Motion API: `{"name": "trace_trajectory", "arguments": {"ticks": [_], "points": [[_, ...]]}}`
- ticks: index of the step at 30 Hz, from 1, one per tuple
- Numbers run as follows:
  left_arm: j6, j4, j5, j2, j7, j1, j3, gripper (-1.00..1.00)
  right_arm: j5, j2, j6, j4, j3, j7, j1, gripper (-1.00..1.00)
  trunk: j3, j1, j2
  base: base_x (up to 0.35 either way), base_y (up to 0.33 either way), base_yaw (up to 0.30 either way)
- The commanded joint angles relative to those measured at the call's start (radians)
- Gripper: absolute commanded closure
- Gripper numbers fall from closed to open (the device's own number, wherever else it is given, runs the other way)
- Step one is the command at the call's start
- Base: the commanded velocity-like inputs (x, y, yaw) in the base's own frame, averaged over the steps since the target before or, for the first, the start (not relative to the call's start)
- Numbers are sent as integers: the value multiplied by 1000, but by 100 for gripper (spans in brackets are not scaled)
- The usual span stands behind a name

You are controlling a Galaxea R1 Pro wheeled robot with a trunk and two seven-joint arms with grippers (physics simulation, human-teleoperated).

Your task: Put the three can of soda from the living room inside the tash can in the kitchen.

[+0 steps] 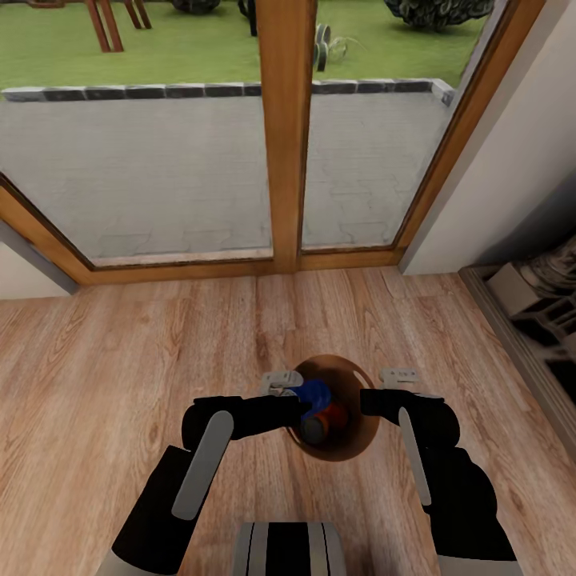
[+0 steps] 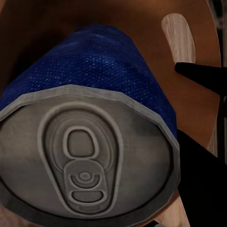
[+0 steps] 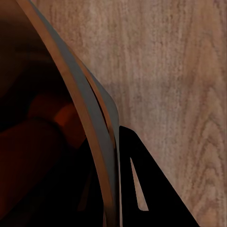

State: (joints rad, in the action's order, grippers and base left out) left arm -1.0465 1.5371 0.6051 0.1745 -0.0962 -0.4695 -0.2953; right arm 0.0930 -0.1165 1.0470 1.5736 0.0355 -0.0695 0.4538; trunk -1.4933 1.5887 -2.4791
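We note left claw (image 1: 298,398) grasping blue soda can (image 1: 314,394) over trash can (image 1: 364,436) on plank floor (image 1: 120,360); orange can (image 1: 332,416) inside. Right claw (image 3: 124,189) clamps bucket rim.

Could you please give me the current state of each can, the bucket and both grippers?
Blue can: held by the left gripper over the bucket's mouth, tilted.
Orange can: inside the bucket, lying on its side.
Bucket: upright on the floor, open.
Right gripper: at the bucket's rim; open or shut cannot be told.
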Motion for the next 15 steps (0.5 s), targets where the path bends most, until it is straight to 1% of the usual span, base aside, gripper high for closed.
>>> {"name": "trace_trajectory", "arguments": {"ticks": [1, 4, 5, 7, 8, 9, 11, 13, 15], "points": [[-1, 0, -10, 0, -2, 0, 0, 100, -30, 0, 0, 0, 0, -4, 0, 100, 0, 0, 0, 0, 0, 0], [1, -1, -10, 0, -10, 0, 0, 100, -30, 0, 0, 0, 0, -4, 0, 100, 0, 0, 0, 0, 0, 0], [1, -1, -10, 0, -23, 0, 0, 100, -30, 0, 0, 0, 0, -4, 0, 100, 0, 0, 0, 0, 0, 0], [3, -2, -5, 0, -67, 0, 1, 100, -30, 0, 0, 0, 0, -4, 0, 100, 0, 0, 0, 0, 0, 0], [4, -2, 8, 0, -101, 0, 0, 100, -30, 0, 0, 0, 0, -4, 0, 100, 0, 0, 0, 0, 0, 0], [4, -2, 34, 0, -127, 0, 0, 100, -30, 0, 0, 0, 0, -4, 0, 100, 0, 0, 0, 0, 0, 0], [6, -3, 75, 0, -163, 0, -1, 100, -30, 0, 0, 0, 0, -4, 0, 100, 0, 0, 0, 0, 0, 0], [6, -4, 90, 0, -181, 0, -1, 100, -30, 0, 0, 0, 0, -4, 0, 100, 0, 0, 0, 0, 0, 0], [6, -6, 101, 0, -186, 0, -1, 100, -30, 0, 0, 0, 0, -4, 0, 100, 0, 0, 0, 0, 0, 0]]}}
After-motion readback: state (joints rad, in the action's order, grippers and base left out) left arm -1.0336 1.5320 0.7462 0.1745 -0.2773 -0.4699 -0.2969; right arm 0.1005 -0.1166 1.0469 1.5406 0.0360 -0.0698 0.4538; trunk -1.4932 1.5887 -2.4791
